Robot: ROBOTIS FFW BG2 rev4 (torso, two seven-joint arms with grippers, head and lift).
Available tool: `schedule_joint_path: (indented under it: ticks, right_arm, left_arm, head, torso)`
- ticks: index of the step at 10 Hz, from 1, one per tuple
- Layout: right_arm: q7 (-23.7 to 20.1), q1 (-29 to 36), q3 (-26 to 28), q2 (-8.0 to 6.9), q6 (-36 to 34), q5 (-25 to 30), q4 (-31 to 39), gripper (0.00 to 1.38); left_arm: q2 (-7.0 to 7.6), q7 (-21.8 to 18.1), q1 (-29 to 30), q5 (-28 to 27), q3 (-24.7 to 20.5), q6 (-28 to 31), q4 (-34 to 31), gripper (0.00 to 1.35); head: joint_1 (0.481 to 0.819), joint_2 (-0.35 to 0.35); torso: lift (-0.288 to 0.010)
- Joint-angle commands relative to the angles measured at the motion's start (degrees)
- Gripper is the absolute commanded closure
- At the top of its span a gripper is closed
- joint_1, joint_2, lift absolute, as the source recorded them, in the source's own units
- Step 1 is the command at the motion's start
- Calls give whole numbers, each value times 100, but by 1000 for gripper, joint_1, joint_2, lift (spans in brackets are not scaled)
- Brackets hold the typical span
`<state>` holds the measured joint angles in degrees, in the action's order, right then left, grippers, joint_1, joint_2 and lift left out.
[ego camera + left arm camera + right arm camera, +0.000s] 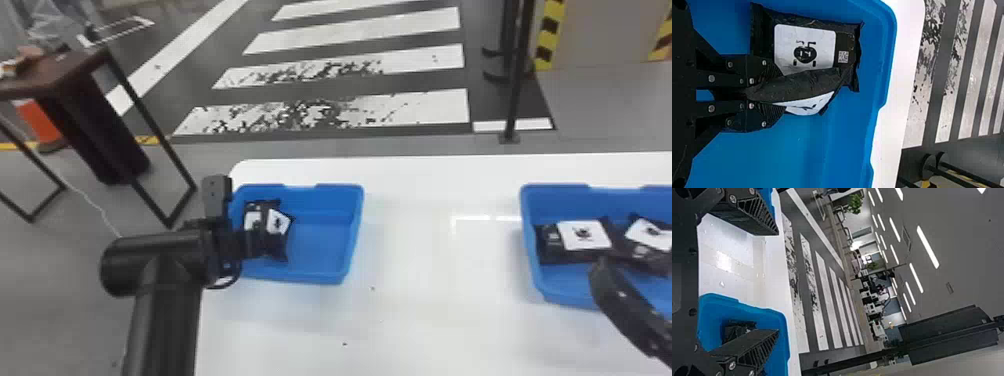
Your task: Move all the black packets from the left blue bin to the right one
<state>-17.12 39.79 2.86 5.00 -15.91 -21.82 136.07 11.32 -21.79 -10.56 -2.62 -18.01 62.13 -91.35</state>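
Beyond the glossy white table [425, 325] runs a dark, white-striped floor [420, 107]. Left of centre, an open blue plastic bin [352, 235] holds two crinkled black packets with white labels [805, 51], one tilted and pinched by the left gripper [257, 242]. At the right edge, another blue bin [528, 240] holds two more; the right gripper [622, 300] is spread.

Right claw [625, 305], fingers spread wide; one before right blue bin [770, 317]
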Motion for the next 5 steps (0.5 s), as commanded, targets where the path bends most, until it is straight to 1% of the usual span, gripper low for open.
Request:
schedule_joint_path:
  ticks: [1,2,3,4,5]
  right_arm:
    - [-2,0,0,1,-11,-35,-2,142]
    - [-11,0,0,9,-25,-58,-2,142]
    - [-11,-14,0,9,-25,-58,-2,142]
    - [-37,-42,0,9,-39,-69,-2,142]
    - [-108,-98,0,9,-110,-81,-2,142]
  left_arm:
    - [2,-98,114,331,-4,-251,-68,1207]
    - [-7,-203,240,456,7,-265,-307,1207]
    - [-7,-247,423,731,7,-265,-645,1207]
    - [-15,-353,662,1108,18,-349,-1011,1207]
    - [-15,-484,831,1496,76,-532,-1222,1207]
  head:
    - [695,301]
    - [695,289]
    - [695,274]
    - [695,268]
    - [695,249]
  torso:
    - [-140]
    - [-140]
    - [-140]
    - [-140]
    - [-140]
